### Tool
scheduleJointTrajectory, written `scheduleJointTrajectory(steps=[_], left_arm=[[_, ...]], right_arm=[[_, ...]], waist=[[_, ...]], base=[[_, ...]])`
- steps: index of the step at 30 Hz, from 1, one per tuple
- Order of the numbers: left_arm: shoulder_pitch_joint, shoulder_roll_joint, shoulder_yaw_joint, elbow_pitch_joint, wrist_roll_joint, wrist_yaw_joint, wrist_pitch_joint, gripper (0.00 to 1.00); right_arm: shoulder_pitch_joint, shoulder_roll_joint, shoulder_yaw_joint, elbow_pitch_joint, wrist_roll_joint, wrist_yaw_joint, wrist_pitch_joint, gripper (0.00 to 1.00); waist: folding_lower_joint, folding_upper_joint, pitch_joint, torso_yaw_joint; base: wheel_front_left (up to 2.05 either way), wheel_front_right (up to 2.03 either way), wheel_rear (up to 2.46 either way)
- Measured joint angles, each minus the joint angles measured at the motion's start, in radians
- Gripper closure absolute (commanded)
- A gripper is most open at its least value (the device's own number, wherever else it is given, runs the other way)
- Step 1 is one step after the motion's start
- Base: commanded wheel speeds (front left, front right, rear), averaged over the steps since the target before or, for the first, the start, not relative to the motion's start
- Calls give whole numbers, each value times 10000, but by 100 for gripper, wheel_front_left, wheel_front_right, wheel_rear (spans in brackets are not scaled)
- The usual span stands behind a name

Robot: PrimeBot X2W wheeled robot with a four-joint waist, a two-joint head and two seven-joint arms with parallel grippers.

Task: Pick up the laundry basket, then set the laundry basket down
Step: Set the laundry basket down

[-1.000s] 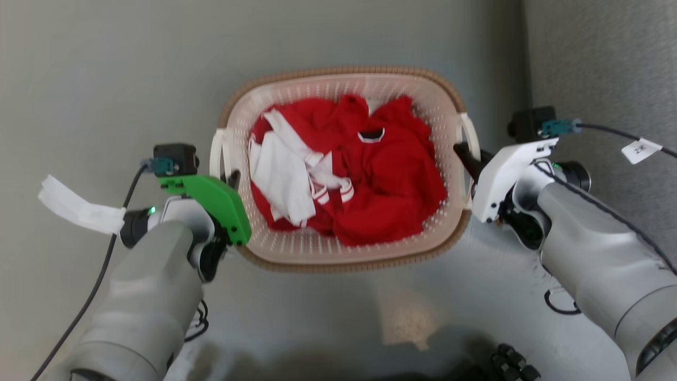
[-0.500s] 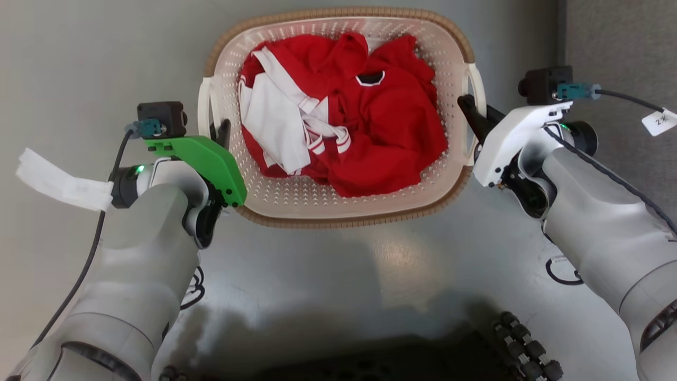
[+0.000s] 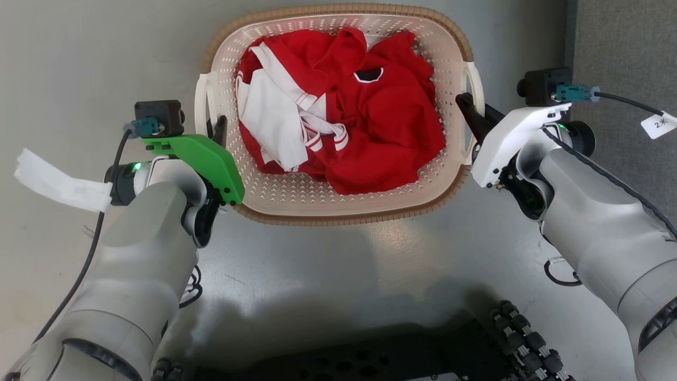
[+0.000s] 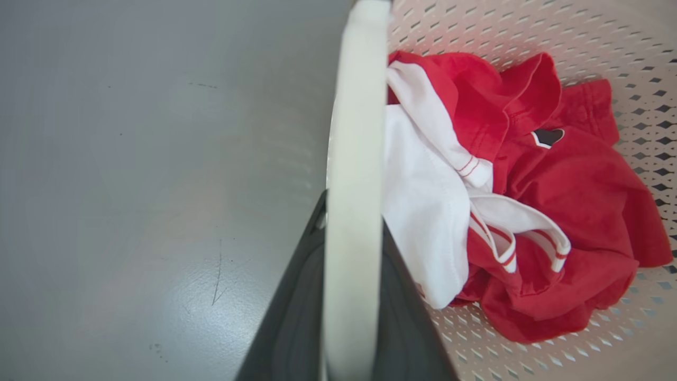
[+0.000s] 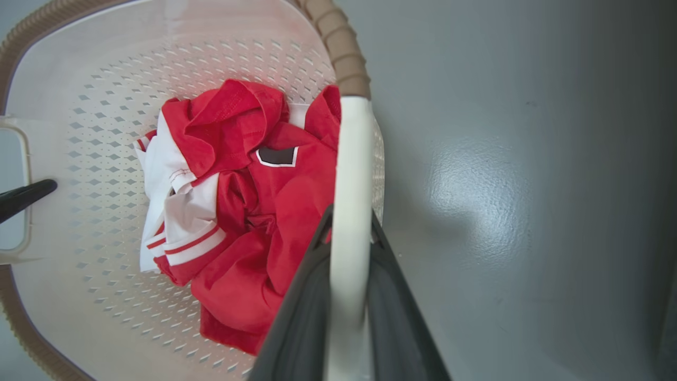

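The laundry basket is cream with perforated walls and a brown woven-look rim, and it holds red and white clothes. In the head view it sits top centre, between my arms. My left gripper is shut on the basket's white left handle, whose bar runs between the dark fingers. My right gripper is shut on the white right handle in the same way. The right wrist view also catches a left fingertip at the far handle. Whether the basket touches the floor I cannot tell.
Grey glossy floor lies all around the basket. A darker grey surface stands at the right. My black wheeled base fills the bottom edge. Cables with white tags hang off both wrists.
The head view has shifted, bringing my base into the picture. The basket and both grippers sit higher in the picture and look slightly larger. Both grips on the handles are unchanged.
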Motion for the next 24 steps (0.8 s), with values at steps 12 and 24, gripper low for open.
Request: scheduleJointTrajectory(steps=[12, 24], left_arm=[[-71, 0, -115, 245, -31, -6, -35, 0], [-72, -2, -180, 570, -86, -79, -347, 0]], right_arm=[[-133, 94, 86, 276, 174, 0, -161, 0], [-133, 245, 58, 502, 535, 0, -418, 0]], waist=[[0, 0, -38, -39], [0, 0, -552, -102]], base=[[0, 0, 0], [0, 0, 0]])
